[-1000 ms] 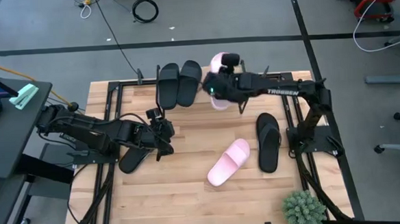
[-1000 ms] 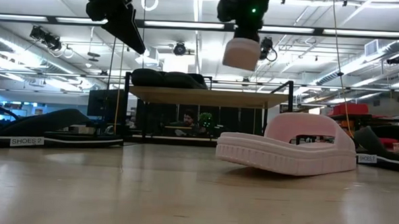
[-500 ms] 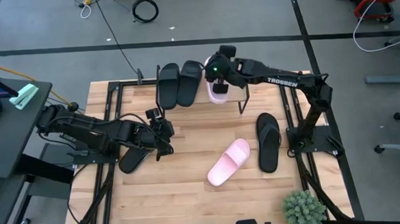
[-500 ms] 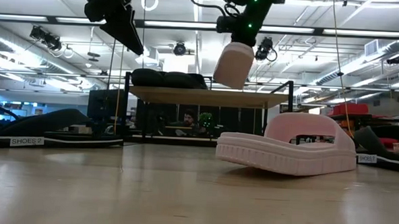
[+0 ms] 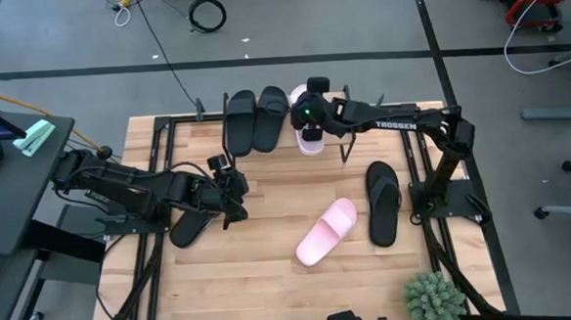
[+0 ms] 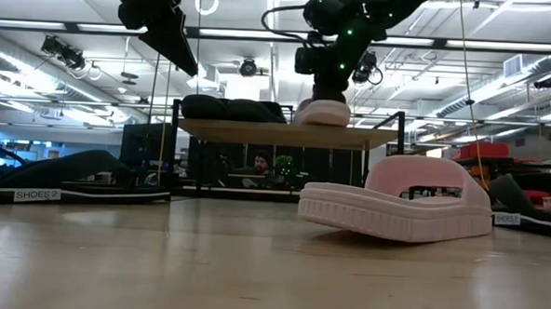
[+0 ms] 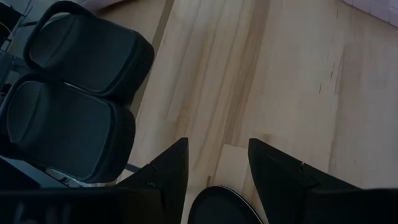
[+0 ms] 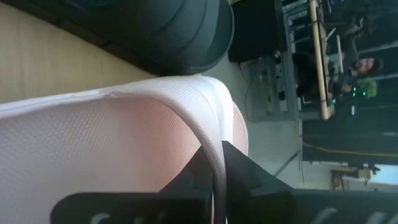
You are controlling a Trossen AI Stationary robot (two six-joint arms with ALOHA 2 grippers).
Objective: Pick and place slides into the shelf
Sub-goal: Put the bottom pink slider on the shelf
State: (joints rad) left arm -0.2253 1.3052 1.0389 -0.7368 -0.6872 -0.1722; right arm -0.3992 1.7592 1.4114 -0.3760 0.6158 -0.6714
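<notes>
The shelf (image 6: 239, 131) stands at the table's far side with two black slides (image 5: 254, 119) side by side on its board. My right gripper (image 5: 310, 115) is over the shelf, shut on a pale pink slide (image 6: 322, 112) that lies on the board beside them. My left gripper (image 5: 230, 192) hovers empty over the table's left part, high in the low view (image 6: 173, 38). A second pink slide (image 5: 326, 231) and two more black slides (image 5: 383, 202) lie flat on the table. My right gripper pinches the pink slide's strap at its edge (image 8: 214, 158) between the two fingers, one on each face of the strap, coming from above. The slide's sole rests on the shelf board (image 6: 322, 119). My left gripper has nothing between its fingers. A black slide lies on the table below and behind the gripper.
The table (image 5: 262, 279) has bare wood at its near left. A potted plant (image 5: 433, 297) sits at its near right corner. The shelf's board to the right of the pink slide is partly covered by my right arm (image 5: 401, 126). A person shows far behind the shelf (image 6: 259, 163).
My right gripper has moved down over the shelf. The pink slide, first hanging upright below it, has tipped and come down flat on the shelf board beside the black pair.
</notes>
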